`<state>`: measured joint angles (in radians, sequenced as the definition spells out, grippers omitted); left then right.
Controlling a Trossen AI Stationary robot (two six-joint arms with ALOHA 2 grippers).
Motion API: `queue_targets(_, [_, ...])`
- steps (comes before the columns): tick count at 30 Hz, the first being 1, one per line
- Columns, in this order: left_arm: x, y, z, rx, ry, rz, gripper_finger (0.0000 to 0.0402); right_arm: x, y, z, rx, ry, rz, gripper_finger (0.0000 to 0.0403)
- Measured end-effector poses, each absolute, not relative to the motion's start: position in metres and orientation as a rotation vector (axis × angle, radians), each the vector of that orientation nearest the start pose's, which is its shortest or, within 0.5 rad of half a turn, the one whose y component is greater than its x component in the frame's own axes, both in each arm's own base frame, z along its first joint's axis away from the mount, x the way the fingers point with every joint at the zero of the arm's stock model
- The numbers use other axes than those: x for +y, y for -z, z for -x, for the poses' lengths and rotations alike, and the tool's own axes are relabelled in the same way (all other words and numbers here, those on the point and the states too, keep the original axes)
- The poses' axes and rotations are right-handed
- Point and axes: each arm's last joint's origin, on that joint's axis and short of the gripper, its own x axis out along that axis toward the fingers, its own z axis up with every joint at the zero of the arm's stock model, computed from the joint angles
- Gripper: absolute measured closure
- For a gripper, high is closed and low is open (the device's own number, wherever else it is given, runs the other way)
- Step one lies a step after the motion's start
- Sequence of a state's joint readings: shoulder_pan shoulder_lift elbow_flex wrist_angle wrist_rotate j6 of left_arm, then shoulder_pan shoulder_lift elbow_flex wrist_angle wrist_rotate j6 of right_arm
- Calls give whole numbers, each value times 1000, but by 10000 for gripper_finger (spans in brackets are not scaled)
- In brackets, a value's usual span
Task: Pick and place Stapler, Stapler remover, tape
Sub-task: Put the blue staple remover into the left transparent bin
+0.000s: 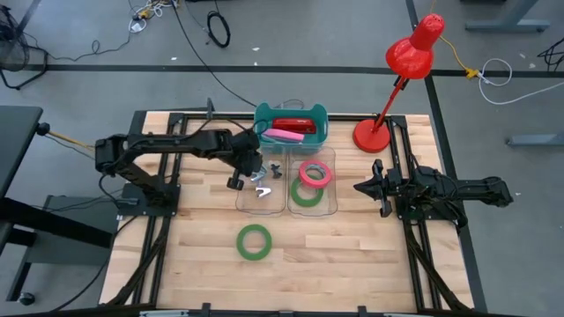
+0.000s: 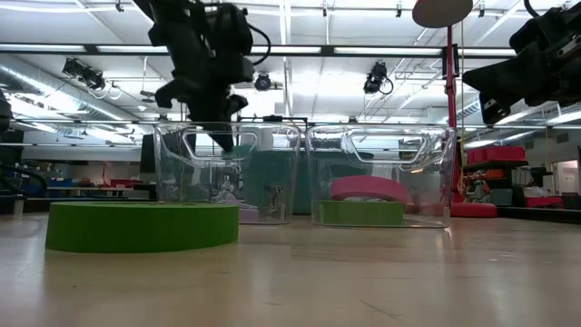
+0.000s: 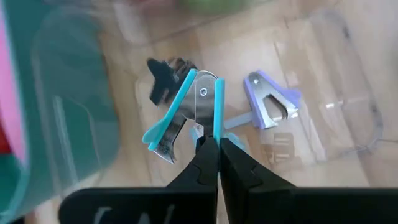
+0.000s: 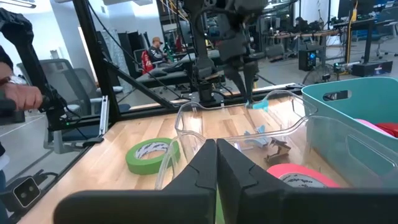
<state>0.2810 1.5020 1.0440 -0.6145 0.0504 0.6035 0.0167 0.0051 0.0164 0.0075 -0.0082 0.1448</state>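
Note:
My left gripper [image 3: 211, 146] is over the left clear bin [image 1: 260, 198], shut on a teal staple remover [image 3: 193, 109]. A purple remover [image 3: 270, 102] and a black one [image 3: 165, 78] lie on that bin's floor. The right clear bin [image 1: 330, 198] holds a red-pink tape roll [image 1: 315, 173] leaning on a green roll [image 1: 306, 195]. A second green roll [image 1: 254, 241] lies flat on the table near the front. A red stapler [image 1: 291, 125] and a pink one [image 1: 284, 135] lie in the teal bin [image 1: 319, 119]. My right gripper [image 4: 216, 152] is shut and empty at the table's right. My left gripper pinches the free end of one teal arm [image 3: 216, 127] of the staple remover between its two fingers. The fingers point down from above and lie along that arm. The remover hangs splayed open, its hinge [image 3: 204, 92] lowest, clear of the bin floor.
A red desk lamp [image 1: 374, 134] stands at the far right of the table. The two clear bins stand side by side at mid-table, with the teal bin behind them. A person's hand [image 4: 18, 96] shows beyond the table's front edge.

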Motion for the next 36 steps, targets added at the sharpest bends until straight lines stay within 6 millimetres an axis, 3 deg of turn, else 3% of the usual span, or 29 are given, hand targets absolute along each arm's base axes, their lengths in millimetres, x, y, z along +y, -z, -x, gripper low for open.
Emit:
queue_targets(9, [84, -209, -297, 1045, 88, -312, 398, 2, -169, -97, -17, -26, -145, 396])
queue_targets(19, [71, -206, -305, 946, 266, -198, 398, 2, -169, -97, -17, -26, -145, 396])
queue_targets(29, [71, -206, -305, 939, 268, -193, 396, 2, -169, -97, -17, -26, -145, 396])
queue_targets(36, [69, -207, -308, 922, 258, -212, 349, 2, -170, -97, -17, -26, -145, 396])
